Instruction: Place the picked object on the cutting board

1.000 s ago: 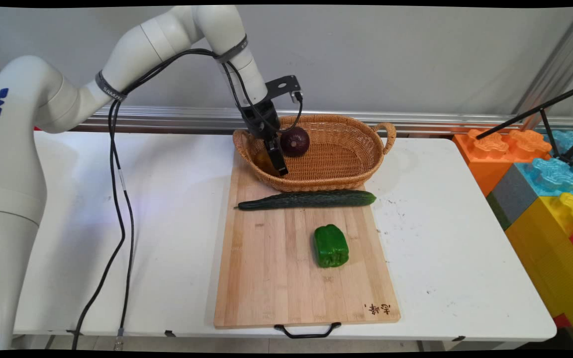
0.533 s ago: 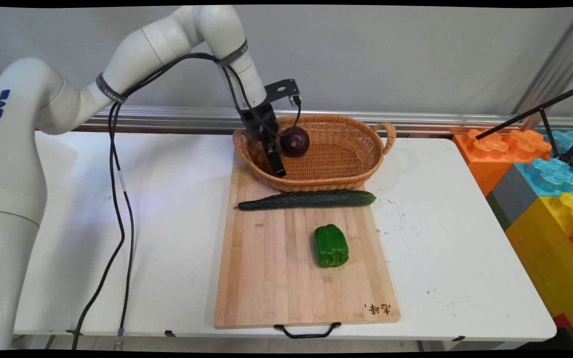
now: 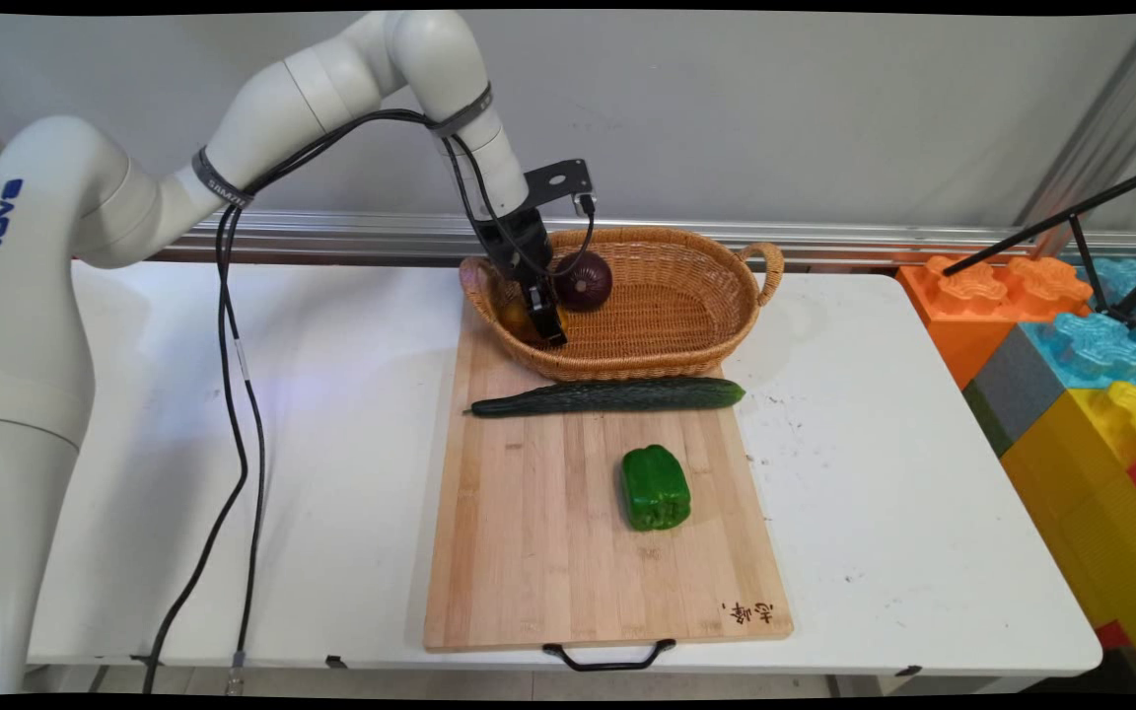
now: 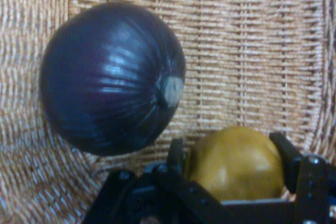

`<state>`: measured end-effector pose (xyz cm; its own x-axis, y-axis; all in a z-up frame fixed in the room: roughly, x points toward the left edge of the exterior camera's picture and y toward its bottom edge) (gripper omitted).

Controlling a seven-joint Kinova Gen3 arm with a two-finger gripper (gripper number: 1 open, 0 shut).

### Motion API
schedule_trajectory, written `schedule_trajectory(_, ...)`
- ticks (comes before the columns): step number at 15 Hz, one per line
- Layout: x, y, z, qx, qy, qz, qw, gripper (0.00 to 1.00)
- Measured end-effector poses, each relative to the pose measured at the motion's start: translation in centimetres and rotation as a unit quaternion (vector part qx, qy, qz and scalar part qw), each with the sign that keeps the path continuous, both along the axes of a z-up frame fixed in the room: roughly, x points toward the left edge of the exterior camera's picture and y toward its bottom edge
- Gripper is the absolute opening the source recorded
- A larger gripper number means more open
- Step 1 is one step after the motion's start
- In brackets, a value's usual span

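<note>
In the main view the gripper (image 3: 545, 320) and the basket (image 3: 667, 367) wall hide most of a yellowish fruit (image 3: 518, 319) — only a sliver shows at the basket's left end. Its kind cannot be told. The hand view shows the fruit (image 4: 237, 162) between the two fingers (image 4: 176, 156), but the linkage covers its lower part, and whether the pads press it or merely flank it is unclear. The onion (image 3: 584, 281) is partly masked by the gripper in the main view. The toy blocks (image 3: 1071, 345) are cut off at the right edge.
</note>
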<state>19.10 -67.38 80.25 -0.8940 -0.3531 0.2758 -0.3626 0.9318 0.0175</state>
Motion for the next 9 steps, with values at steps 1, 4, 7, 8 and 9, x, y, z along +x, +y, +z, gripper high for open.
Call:
schedule_trajectory(1, 0.0, 0.0, 0.0, -0.002, 0.0, -0.003, 1.0, 0.0)
schedule_trajectory(4, -0.3, -0.2, 0.1, -0.009, 0.004, -0.013, 0.9999, 0.0)
schedule_trajectory(7, -0.8, -0.2, 0.3, -0.016, 0.012, -0.022, 0.9995, 0.0)
schedule_trajectory(8, -1.1, -0.2, 0.5, -0.02, 0.017, -0.027, 0.9993, 0.0)
schedule_trajectory(9, -1.4, -0.2, 0.7, -0.024, 0.021, -0.033, 0.999, 0.0)
